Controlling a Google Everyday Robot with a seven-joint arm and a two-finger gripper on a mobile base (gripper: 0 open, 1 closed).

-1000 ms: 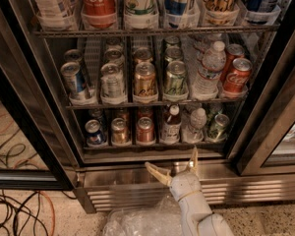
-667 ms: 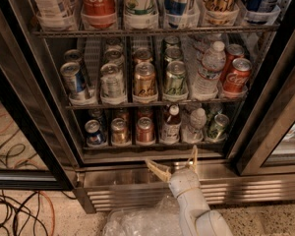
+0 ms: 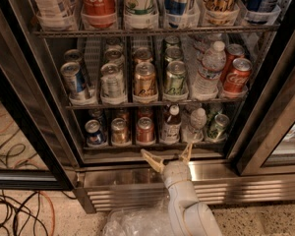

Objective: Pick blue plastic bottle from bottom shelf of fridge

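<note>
The open fridge (image 3: 137,177) shows three wire racks of drinks. At the front of the bottom shelf (image 3: 128,146), between a red can (image 3: 145,131) and a clear water bottle (image 3: 196,125), the dark brown plastic bottle (image 3: 172,126) stands upright, white cap up. The gripper (image 3: 168,155) hovers just before the rail, fingers spread wide and empty, the bottle beyond the gap, untouched. Up top, one red can (image 3: 98,1) reads "Coca-Cola"; the bottle's label is unreadable.

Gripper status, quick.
Gripper: open, holding nothing, in front of the bottom shelf, just below the dark brown plastic bottle.
</note>
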